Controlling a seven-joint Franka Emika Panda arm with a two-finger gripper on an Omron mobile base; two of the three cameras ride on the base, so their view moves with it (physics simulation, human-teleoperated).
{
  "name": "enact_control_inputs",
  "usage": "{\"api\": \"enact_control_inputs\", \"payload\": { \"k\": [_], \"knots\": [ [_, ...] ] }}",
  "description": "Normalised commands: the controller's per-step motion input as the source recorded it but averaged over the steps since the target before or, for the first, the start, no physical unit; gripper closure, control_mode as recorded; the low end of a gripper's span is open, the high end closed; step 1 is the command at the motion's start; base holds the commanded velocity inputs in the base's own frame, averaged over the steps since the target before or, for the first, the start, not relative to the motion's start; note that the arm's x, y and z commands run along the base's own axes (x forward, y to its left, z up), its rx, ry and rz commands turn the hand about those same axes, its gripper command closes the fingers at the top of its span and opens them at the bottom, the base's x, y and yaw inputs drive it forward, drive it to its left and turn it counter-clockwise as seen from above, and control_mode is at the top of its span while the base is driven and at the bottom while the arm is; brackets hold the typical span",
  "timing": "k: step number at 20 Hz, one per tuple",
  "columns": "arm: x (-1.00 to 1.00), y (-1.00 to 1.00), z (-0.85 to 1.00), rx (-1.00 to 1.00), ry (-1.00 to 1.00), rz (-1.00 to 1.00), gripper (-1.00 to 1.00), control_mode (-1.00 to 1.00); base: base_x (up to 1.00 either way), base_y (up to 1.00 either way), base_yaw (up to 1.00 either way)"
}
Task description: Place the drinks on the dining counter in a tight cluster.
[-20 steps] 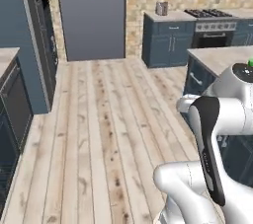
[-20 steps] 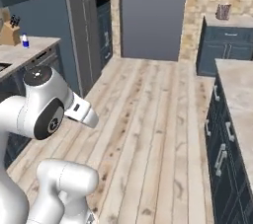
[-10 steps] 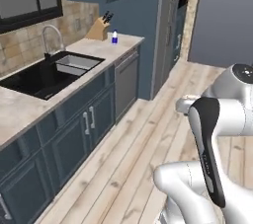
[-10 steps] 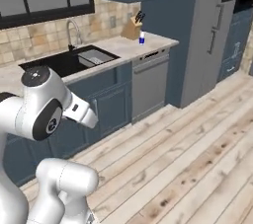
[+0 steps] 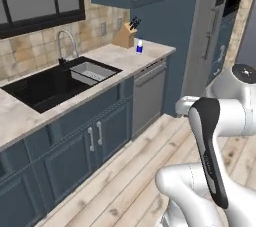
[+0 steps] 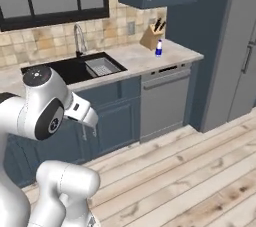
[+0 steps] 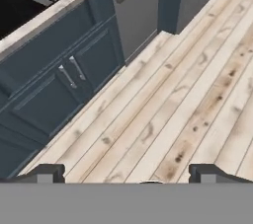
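While the empty end effector (image 7: 126, 173) hangs with jaws spread wide over bare wooden floor, the small clear blue-labelled blue-capped bottle (image 5: 139, 46) stands far ahead on the marble sink bench (image 5: 107, 57), beside the knife block (image 5: 127, 33), probably awaiting pickup.

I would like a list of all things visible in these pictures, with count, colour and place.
bottle: one, small, clear with blue label and blue cap, on the counter beside the knife block
knife block: one, tan, at the wall
sink: one, black, set in the counter
basket: one, grey, in the sink
faucet: one, silver, behind the sink
counter: one, beige marble, over dark blue cabinets
dishwasher: one, grey, under the counter
fingers: two, dark, wide apart, above the wooden floor
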Motion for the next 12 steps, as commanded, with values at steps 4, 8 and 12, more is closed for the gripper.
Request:
{"api": "enact_control_inputs", "payload": {
  "k": [4,8,12],
  "knots": [
    [0.0,0.0,0.0,0.0,0.0,0.0,-1.0,1.0,1.0,-1.0,0.24],
    [0.0,0.0,0.0,0.0,0.0,0.0,-1.0,1.0,1.0,-1.0,0.01],
    [0.0,0.0,0.0,0.0,0.0,0.0,-1.0,1.0,1.0,-0.89,0.0]
  ]
}}
